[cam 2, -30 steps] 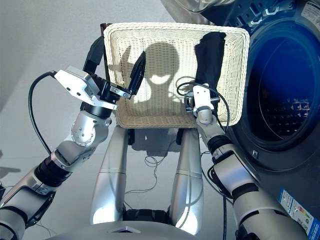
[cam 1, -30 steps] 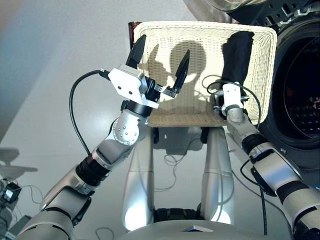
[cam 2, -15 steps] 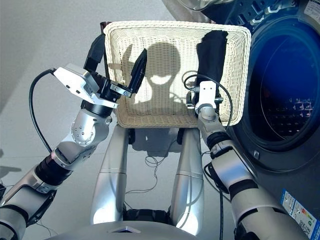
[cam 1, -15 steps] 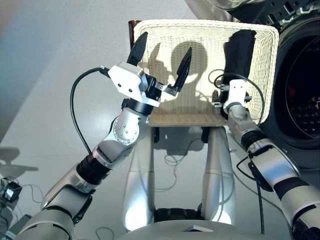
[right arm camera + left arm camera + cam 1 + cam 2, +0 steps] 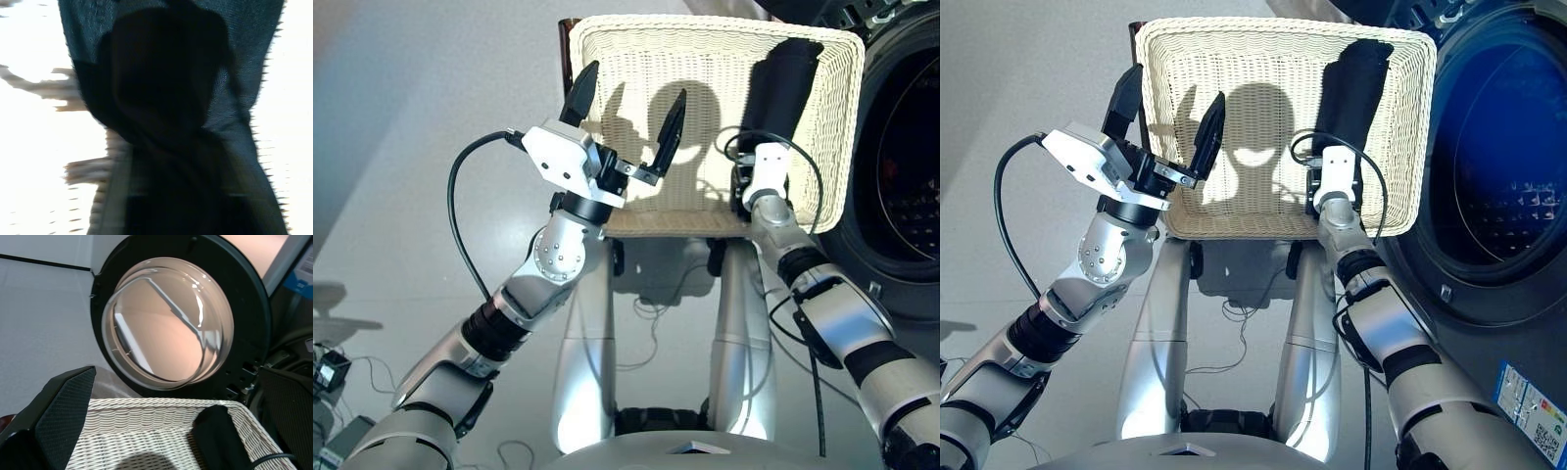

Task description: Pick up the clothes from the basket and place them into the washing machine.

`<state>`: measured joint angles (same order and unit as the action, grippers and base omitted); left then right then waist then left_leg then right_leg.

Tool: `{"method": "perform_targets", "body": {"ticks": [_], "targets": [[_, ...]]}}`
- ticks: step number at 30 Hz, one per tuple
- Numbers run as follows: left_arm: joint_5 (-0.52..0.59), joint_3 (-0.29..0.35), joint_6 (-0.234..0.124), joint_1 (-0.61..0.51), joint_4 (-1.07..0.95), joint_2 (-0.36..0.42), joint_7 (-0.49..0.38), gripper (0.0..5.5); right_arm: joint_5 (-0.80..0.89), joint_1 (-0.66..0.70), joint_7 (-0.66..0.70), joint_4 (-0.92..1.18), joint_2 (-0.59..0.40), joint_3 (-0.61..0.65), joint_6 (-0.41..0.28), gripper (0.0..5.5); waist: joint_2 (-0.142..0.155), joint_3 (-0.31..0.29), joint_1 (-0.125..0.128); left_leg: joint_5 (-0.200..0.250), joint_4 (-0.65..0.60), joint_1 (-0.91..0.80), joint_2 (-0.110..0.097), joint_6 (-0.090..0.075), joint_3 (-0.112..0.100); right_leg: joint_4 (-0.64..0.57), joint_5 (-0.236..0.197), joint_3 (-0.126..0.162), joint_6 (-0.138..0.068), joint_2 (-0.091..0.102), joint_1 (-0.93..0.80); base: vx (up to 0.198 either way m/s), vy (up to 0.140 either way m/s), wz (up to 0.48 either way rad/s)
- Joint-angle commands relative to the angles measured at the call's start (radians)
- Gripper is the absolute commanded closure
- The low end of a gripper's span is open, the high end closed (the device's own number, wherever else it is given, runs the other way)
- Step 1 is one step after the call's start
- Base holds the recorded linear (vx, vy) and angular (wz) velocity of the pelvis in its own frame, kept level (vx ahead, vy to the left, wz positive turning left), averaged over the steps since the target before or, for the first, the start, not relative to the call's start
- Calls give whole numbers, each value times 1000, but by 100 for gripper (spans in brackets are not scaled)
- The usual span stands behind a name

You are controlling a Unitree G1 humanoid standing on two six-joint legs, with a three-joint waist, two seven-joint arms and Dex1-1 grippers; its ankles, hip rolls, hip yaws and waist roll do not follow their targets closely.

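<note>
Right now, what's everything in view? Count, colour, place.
Black cloth: one, folded strip, lying along the right side of the basket.
Basket: one, cream-white wicker tray, centre, in front of the robot.
Washing machine: one, dark front-loader, right of the basket; steel drum visible, round glass door swung open beyond the basket.
Floor: grey, left of the basket.
Cables: thin, on the floor under the basket.
Left gripper: black jaws spread, empty, over the basket's left part.
Right gripper: at the near end of the black cloth; jaw state hidden.
</note>
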<state>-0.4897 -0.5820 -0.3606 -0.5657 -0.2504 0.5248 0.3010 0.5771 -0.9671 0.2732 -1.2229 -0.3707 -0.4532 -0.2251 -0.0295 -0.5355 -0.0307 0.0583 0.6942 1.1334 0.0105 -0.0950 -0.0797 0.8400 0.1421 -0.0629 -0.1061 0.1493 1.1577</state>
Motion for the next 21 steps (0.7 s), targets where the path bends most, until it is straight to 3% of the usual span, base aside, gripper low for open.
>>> {"method": "perform_targets", "body": {"ticks": [1,5,8,13,17,21], "targets": [[-1,10,-41,-6,-131,-15,-1,0,32,9,6,28,-43,27,-21,550,-54,16,3,72,73,-47,-35,80,106,9,-26,69,53,-31,-6,0,0,0],[4,28,-45,8,-136,-4,7,0,64,72,22,198,-51,32,-79,550,-42,16,13,70,66,-52,-32,79,106,6,-23,70,53,-34,-11,0,0,0],[31,44,-41,25,-136,8,27,0,50,169,54,439,-75,39,-134,550,-24,16,31,69,61,-54,-29,79,106,-3,-22,68,54,-38,-13,0,0,0],[75,76,-48,55,-141,32,54,0,50,347,80,748,-121,150,-226,550,-1,16,56,71,56,-59,-31,82,103,-5,-18,64,50,-42,-15,0,0,0],[78,103,-60,75,-145,39,60,0,86,436,98,853,-121,262,-302,550,9,16,70,76,59,-62,-33,86,100,-4,-16,64,47,-43,-18,0,0,0],[78,135,-74,90,-161,43,74,0,54,490,223,887,-99,392,-363,550,15,16,82,82,60,-64,-32,87,100,-3,-11,62,46,-44,-20,0,0,0]]}}
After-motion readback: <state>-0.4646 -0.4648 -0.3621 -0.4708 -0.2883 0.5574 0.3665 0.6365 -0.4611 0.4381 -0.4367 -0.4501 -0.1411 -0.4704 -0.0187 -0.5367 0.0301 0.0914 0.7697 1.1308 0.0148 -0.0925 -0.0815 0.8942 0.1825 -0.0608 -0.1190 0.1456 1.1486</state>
